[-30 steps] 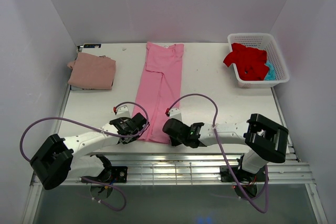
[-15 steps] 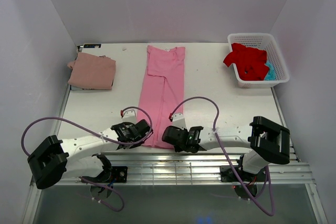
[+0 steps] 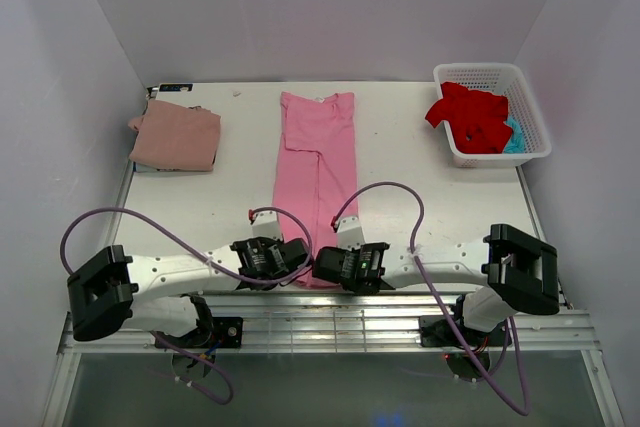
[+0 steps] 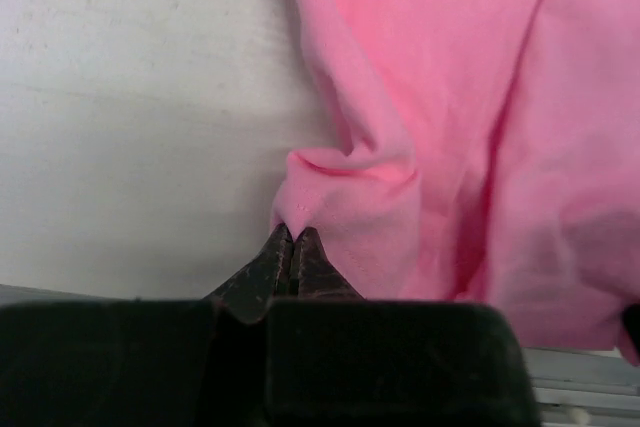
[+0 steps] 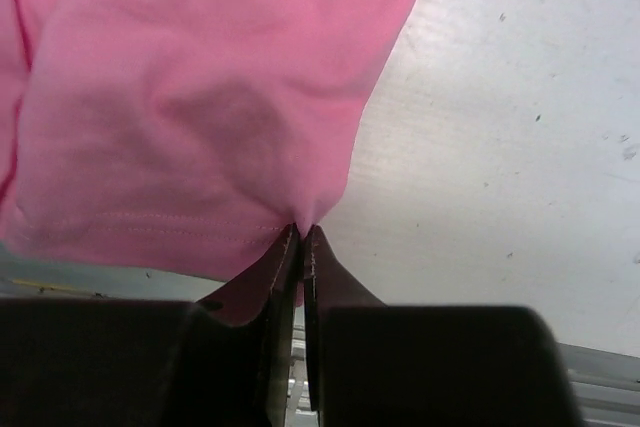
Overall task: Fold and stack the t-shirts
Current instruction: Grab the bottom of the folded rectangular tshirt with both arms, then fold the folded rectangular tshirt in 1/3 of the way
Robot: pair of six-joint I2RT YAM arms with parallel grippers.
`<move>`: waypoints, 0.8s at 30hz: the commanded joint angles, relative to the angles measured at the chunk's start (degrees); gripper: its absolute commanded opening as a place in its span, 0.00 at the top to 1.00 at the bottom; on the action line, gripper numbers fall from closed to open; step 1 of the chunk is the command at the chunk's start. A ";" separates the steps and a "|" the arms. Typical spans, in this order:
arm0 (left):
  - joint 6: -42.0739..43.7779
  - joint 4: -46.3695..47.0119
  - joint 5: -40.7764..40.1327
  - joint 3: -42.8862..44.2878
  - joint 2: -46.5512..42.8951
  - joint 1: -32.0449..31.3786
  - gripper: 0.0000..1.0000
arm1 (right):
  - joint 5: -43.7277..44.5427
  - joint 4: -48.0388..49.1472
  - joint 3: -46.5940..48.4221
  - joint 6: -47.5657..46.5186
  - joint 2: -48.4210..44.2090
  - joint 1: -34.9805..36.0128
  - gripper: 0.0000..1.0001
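A bright pink t-shirt [image 3: 318,162] lies as a long narrow strip down the middle of the table, neck end far. My left gripper [image 3: 297,259] is shut on its near left corner [image 4: 330,197]. My right gripper [image 3: 327,265] is shut on its near right corner [image 5: 250,147]. Both grippers sit close together at the table's near edge. A folded dusty rose t-shirt [image 3: 176,135] lies at the far left. A red t-shirt [image 3: 468,115] and a teal one [image 3: 514,137] lie in the basket.
A white latticed basket [image 3: 527,97] stands at the far right. A dark flat object [image 3: 175,88] lies at the back left edge. A metal rail [image 3: 330,315] runs along the near edge. White walls close in the table.
Both grippers have moved right and toward the near edge, dragging the pink shirt's hem end with them. The shirt now lies straighter.
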 commanded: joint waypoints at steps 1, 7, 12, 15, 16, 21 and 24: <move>-1.50 -0.04 -6.56 4.48 -0.87 -0.26 1.00 | 7.22 -2.45 4.90 -1.20 -1.26 -2.81 0.92; -0.10 0.14 -12.27 8.96 -0.69 -0.17 1.00 | 8.81 -0.52 9.12 -7.27 -0.21 -8.52 0.92; 2.80 3.03 -15.53 11.61 4.39 0.35 1.00 | 5.73 7.64 9.12 -15.18 1.10 -15.03 0.92; 6.83 8.73 -16.06 11.35 6.51 1.76 1.00 | 4.15 10.64 10.52 -19.65 3.21 -17.32 0.92; 8.59 11.01 -15.80 11.08 7.73 2.29 1.00 | 3.28 12.04 11.14 -20.63 3.83 -18.72 0.92; 16.60 19.73 -15.62 10.73 11.43 7.46 1.00 | 0.29 15.48 16.67 -26.16 9.09 -22.68 0.92; 20.02 23.16 -16.23 10.47 11.79 10.19 1.00 | -1.39 16.01 20.27 -28.45 12.26 -25.40 0.92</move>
